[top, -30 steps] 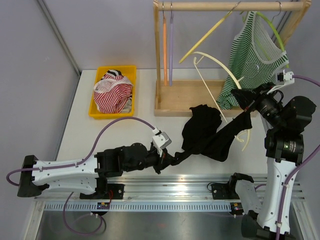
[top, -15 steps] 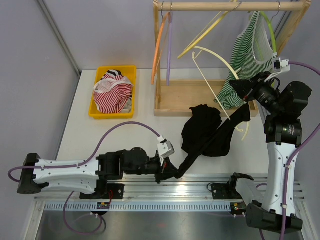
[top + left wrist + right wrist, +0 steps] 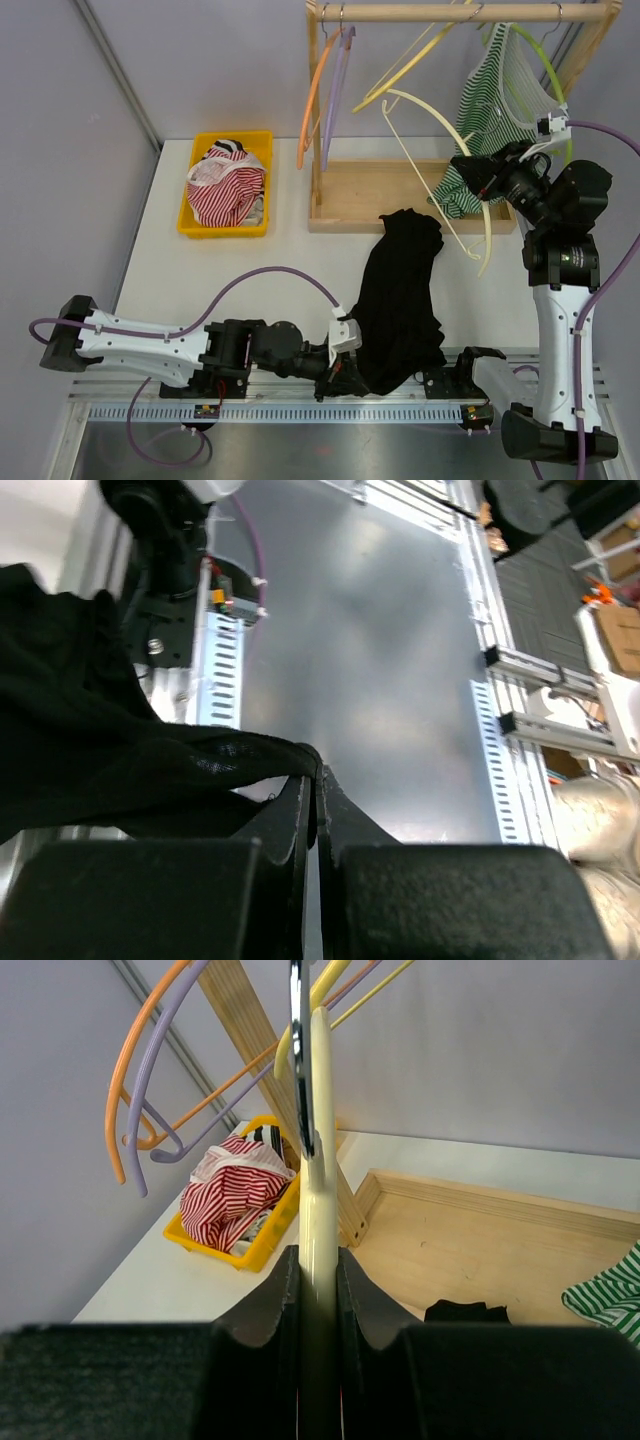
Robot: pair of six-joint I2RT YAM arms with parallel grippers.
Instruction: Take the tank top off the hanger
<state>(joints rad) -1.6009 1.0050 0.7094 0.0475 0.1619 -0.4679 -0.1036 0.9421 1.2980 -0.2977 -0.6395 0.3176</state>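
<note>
1. Left arm. We find the left arm lying low along the near edge of the table (image 3: 200, 270). The left gripper (image 3: 316, 778) is fully closed, and its wrist view shows a fold of black fabric pinched between the fingertips.

2. Task item. The black tank top (image 3: 400, 300) lies on the table as one long, crumpled strip. Its far end is over the front edge of the wooden base (image 3: 370, 195) of the clothes rack. Its near end reaches the table's front edge, where the left gripper holds it.

3. Right arm. The right arm stands upright at the right side of the table, with its wrist raised to the level of the rack. The right gripper (image 3: 318, 1255) is clamped narrowly on the cream hanger (image 3: 322, 1190), which runs straight up between the two fingers.

4. Hanger. In the top view, the cream hanger carries no garment. Its thin lower bar passes close to the far end of the tank top, and we cannot tell whether the two touch.

5. Surroundings.
   - An orange hanger (image 3: 315, 90) and a purple hanger (image 3: 335, 90) hang side by side at the left end of the rack rail (image 3: 450, 12).
   - A green-striped top (image 3: 495, 110) hangs at the right end, just beyond the right gripper.
   - A yellow bin (image 3: 232, 135) sits on the table to the left of the rack and holds a red-and-white striped garment (image 3: 225, 190)
</note>
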